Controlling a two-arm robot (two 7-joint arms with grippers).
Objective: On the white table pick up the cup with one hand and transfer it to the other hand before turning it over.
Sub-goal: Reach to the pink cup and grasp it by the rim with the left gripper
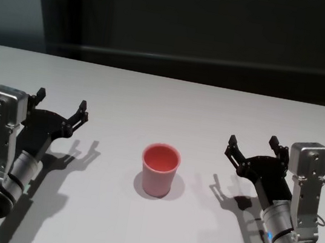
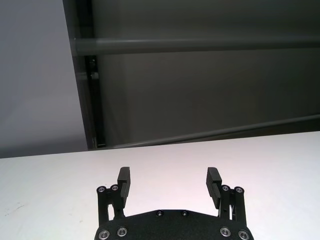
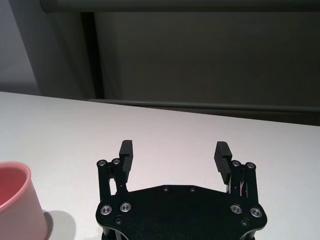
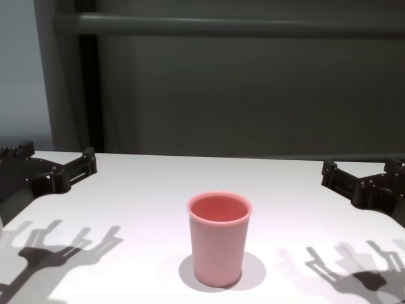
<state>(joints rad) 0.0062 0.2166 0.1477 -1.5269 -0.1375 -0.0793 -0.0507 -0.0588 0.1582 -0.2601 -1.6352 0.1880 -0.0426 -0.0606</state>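
Cup (image 1: 159, 170) nearest the front edge, upright, mouth up, pale pink, standing on the white table (image 1: 171, 101) about midway between the two arms and touching neither. Nothing visible inside it. Its shadow pools round the base.

Left gripper (image 1: 60, 106) — off to the left, a bit farther back than the cup, hovering above the tabletop with its fingers spread wide apart and nothing between them. Its wrist view shows both finger pads (image 2: 124, 181) apart over bare white surface. Silver-grey arm runs back toward the near left corner.

Right gripper (image 1: 252, 146) — mirror pose on the right, also above the table, fingers spread wide and empty, well apart from the cup. Its own wrist view catches the cup's rim at the picture's edge.

Both grippers throw forked shadows on the table. Beyond the far edge, a dark wall (image 4: 240, 95) with a horizontal rail (image 4: 221, 25).
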